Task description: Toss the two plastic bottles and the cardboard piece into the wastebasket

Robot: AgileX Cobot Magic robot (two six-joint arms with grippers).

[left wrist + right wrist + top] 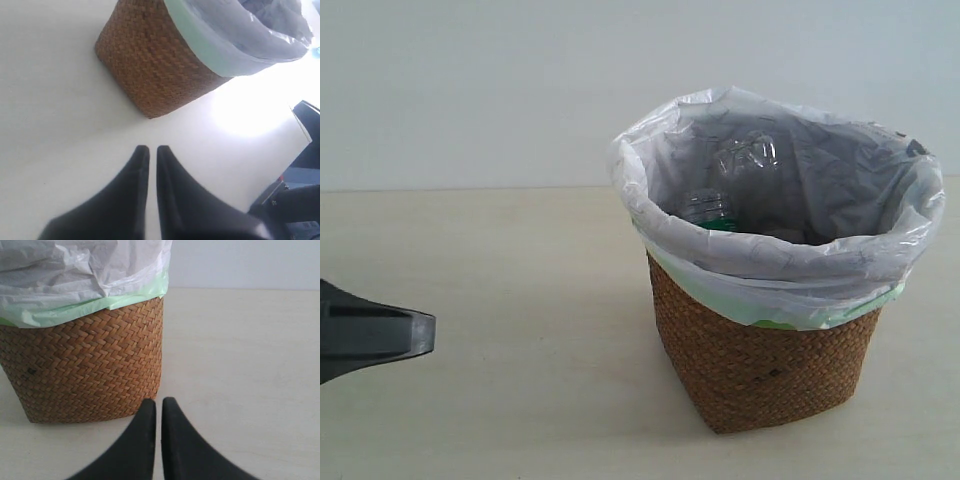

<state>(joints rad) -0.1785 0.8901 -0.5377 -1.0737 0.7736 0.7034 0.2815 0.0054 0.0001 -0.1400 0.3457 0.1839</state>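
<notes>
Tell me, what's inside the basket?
Inside the basket, a clear plastic bottle with a green label shows against the white bag. The bag's front rim hides the bottom, so anything else there cannot be seen.

**Basket right of centre, bottle inside**

On the table [500,260], the wastebasket [765,370] stands toward 3 o'clock in the exterior view. A plastic bottle [712,208] lies in it, at the 10 o'clock side of its rim. The left gripper [423,334] is at 8 o'clock, well apart from the basket. The right gripper [158,401] is out of the exterior view.
</notes>
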